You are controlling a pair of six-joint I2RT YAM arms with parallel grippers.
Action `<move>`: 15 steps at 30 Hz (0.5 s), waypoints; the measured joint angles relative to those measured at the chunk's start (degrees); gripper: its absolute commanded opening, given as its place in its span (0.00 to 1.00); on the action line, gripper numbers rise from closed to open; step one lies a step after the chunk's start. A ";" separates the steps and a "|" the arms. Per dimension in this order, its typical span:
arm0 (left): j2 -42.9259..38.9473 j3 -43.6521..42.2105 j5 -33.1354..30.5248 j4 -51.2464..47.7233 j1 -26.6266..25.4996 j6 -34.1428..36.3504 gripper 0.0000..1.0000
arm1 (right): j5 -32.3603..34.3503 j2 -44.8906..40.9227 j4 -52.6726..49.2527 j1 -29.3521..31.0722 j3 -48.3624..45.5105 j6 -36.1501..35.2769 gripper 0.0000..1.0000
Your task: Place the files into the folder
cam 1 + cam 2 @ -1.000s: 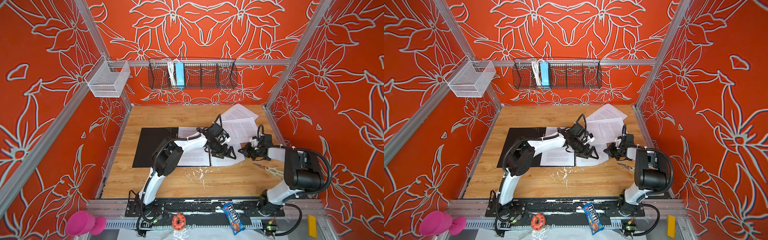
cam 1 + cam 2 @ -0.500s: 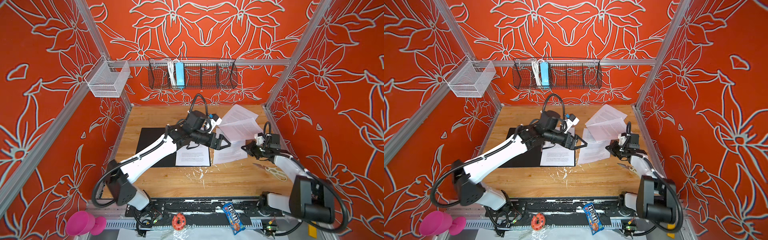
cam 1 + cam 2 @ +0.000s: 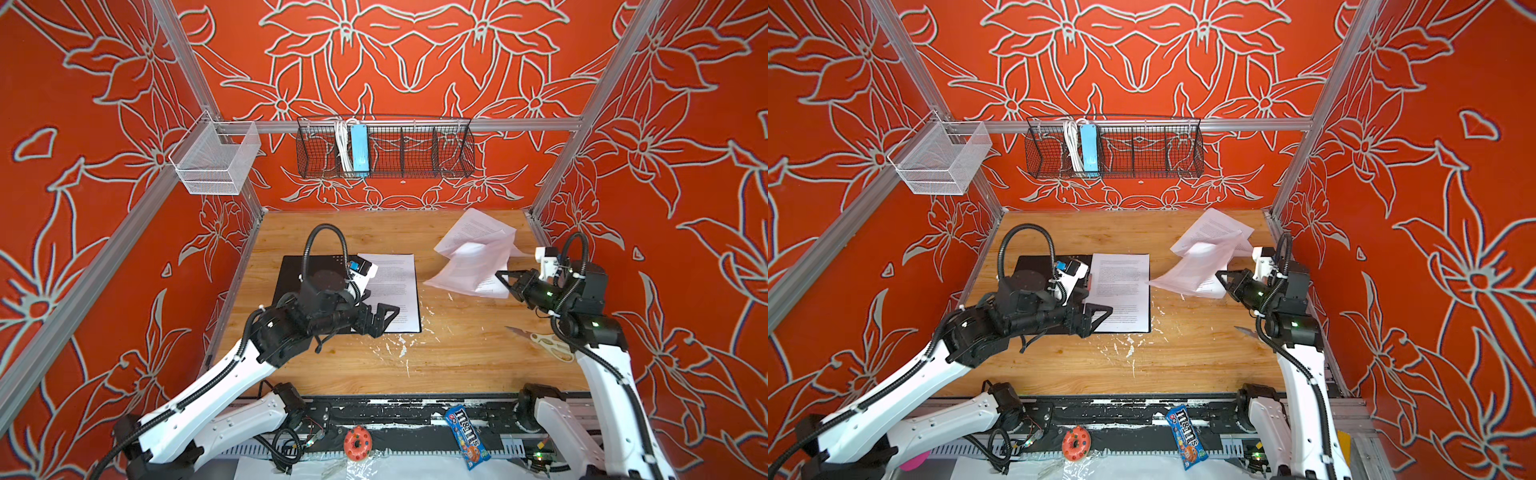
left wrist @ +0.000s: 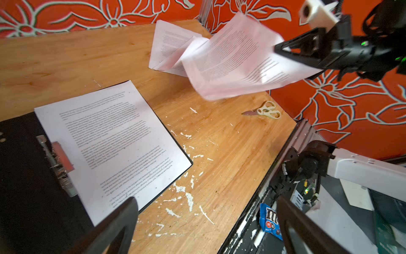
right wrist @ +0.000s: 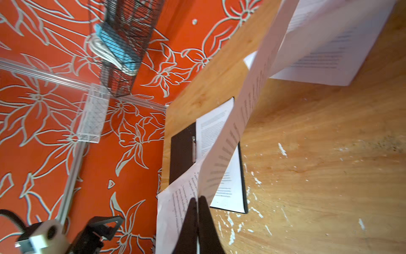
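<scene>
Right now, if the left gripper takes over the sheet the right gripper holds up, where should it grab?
Probably the free corner of the held sheet that points toward the folder, coming from the folder side with the open left gripper. The right gripper pinches the opposite edge, and that corner hangs clear, both faces exposed.

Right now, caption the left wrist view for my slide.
Right gripper holds a printed sheet above the wooden table; another sheet lies on the open black folder.
</scene>
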 measured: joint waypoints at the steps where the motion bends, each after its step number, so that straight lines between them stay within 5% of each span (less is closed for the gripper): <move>1: -0.87 -0.85 -0.46 -0.02 0.00 0.35 0.98 | -0.20 -0.37 0.00 0.28 1.03 0.70 0.00; 8: -7.28 -5.14 -4.15 0.02 0.00 1.40 0.98 | 1.20 0.57 0.37 5.92 7.08 4.17 0.00; 15: -15.54 -9.60 -10.75 -0.02 0.00 1.38 0.98 | 8.46 8.48 5.20 20.26 8.37 5.31 0.00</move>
